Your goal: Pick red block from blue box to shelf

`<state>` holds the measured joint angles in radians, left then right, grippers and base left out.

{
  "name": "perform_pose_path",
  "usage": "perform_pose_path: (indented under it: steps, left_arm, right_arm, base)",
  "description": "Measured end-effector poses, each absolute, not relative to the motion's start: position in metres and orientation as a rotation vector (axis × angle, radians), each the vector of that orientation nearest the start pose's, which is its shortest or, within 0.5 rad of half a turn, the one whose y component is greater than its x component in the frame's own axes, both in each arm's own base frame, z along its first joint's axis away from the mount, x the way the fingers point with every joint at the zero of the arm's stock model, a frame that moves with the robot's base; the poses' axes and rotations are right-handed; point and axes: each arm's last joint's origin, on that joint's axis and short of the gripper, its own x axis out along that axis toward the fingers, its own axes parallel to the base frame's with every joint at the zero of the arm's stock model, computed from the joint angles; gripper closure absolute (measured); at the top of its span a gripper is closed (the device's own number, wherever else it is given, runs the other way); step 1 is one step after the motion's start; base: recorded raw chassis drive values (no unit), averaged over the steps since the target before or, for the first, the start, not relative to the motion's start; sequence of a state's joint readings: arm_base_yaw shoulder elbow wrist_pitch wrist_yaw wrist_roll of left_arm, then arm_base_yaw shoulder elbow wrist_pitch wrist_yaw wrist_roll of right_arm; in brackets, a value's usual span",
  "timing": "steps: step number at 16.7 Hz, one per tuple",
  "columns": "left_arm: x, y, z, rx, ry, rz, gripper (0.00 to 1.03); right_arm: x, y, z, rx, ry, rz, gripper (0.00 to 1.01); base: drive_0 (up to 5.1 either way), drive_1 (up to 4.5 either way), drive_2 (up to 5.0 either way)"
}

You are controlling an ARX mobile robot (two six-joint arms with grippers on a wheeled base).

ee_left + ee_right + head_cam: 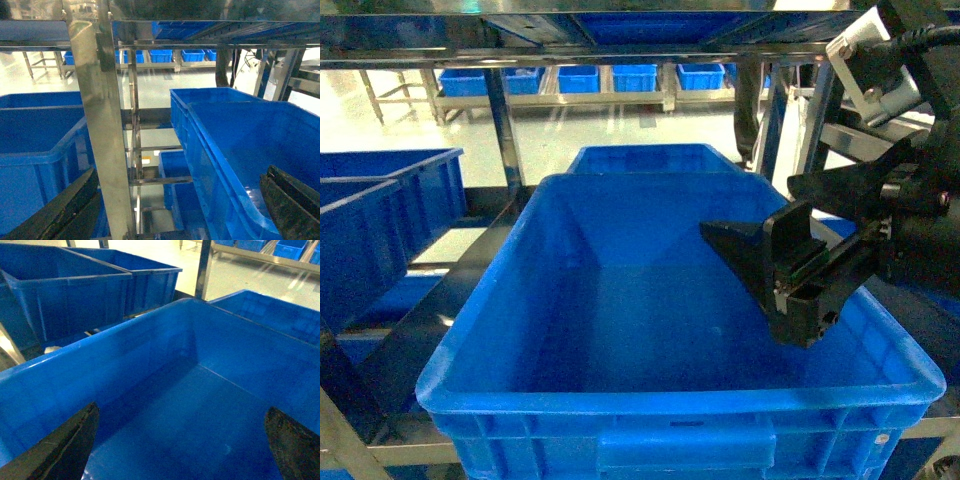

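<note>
No red block shows in any view, and the light turquoise blue box is out of view. The shelf (505,130) is a steel rack with shiny uprights (102,130) and flat tiers. My right gripper (760,285) hangs open over the right half of a large royal-blue crate (470,345) on the shelf. In the right wrist view that gripper (182,409) has nothing between its fingers, and only the crate's bare floor (200,425) lies below. My left gripper (180,172) is open too, facing a shelf upright beside the crate's left wall (215,165). It does not show in the head view.
More royal-blue crates stand on the left (380,220) and behind the big one (650,158). Another lies on a lower tier (177,165). An upper shelf tier (570,40) runs overhead. Low racks with small blue bins (610,78) line the far floor.
</note>
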<state>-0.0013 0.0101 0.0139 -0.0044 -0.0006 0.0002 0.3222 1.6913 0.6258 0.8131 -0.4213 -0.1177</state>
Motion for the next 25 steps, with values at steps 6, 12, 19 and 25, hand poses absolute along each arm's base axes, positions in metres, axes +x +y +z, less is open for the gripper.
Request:
perform_pose_path:
  steps: [6, 12, 19, 25]
  left_arm:
    - [0.097, 0.0, 0.167, 0.0, 0.0, -0.001, 0.05]
    - [0.097, 0.0, 0.167, 0.0, 0.0, -0.001, 0.05]
    - [0.097, 0.0, 0.167, 0.0, 0.0, 0.0, 0.05]
    - [0.097, 0.0, 0.167, 0.0, 0.0, 0.0, 0.05]
  right_arm:
    - [0.249, 0.079, 0.169, -0.047, 0.199, 0.783, 0.03]
    - [0.196, -0.003, 0.205, 0.074, 0.02, 0.541, 0.03]
    - [0.143, -0.002, 0.205, 0.037, -0.161, 0.006, 0.03]
    - [0.137, -0.001, 0.194, -0.018, 0.0, -0.018, 0.25]
  base:
    - [0.0, 0.0, 0.0]
    - [0.0, 0.0, 0.0]
    - [0.0, 0.0, 0.0]
    - [0.0, 0.0, 0.0]
